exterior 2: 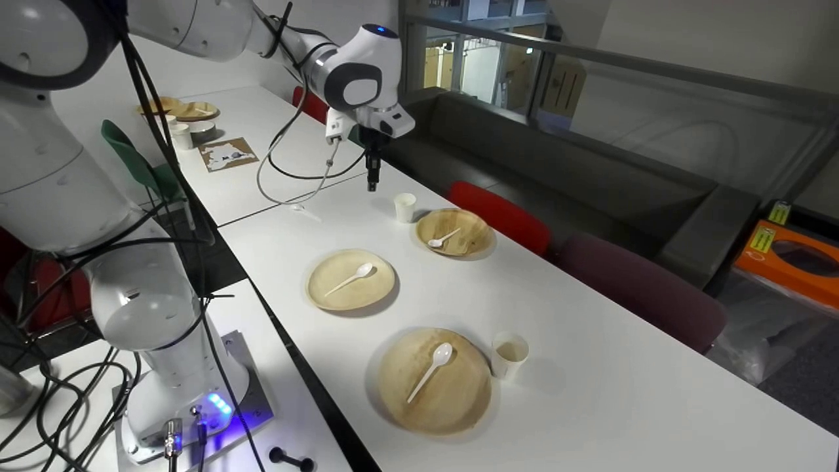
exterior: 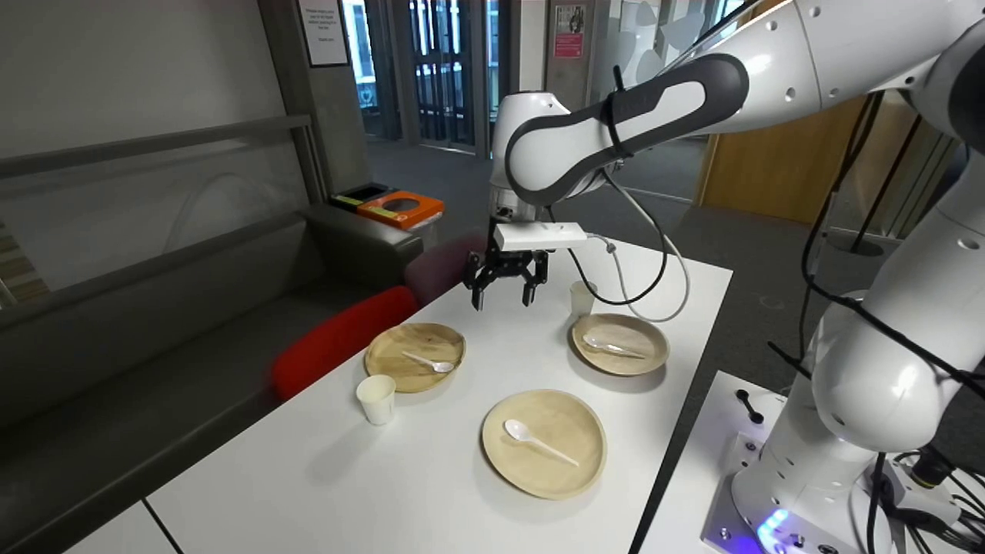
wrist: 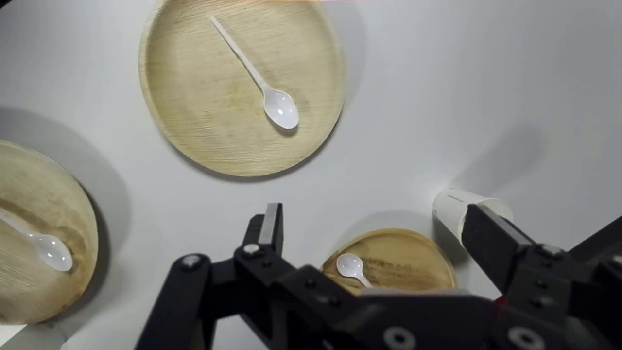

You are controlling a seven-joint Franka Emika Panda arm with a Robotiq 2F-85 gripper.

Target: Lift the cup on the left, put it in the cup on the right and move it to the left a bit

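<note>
In an exterior view, the gripper (exterior: 503,298), jaws parted wide (also evident in the wrist view), is suspended above the table (exterior: 408,485). A first cup (exterior: 377,402) stands at eight o'clock from it, just beside a wooden plate (exterior: 404,340); a second cup (exterior: 580,303), at three o'clock.

You can read neither the notice (exterior: 323,32) on the pillar (exterior: 338,123) nor the label (exterior: 377,211) on the orange bin (exterior: 427,209) left of your claw (exterior: 503,298) in an exterior view, nor the poster (exterior: 569,31) above it, nor print (wrist: 456,198) on the cup (wrist: 451,212) in the wrist view.
</note>
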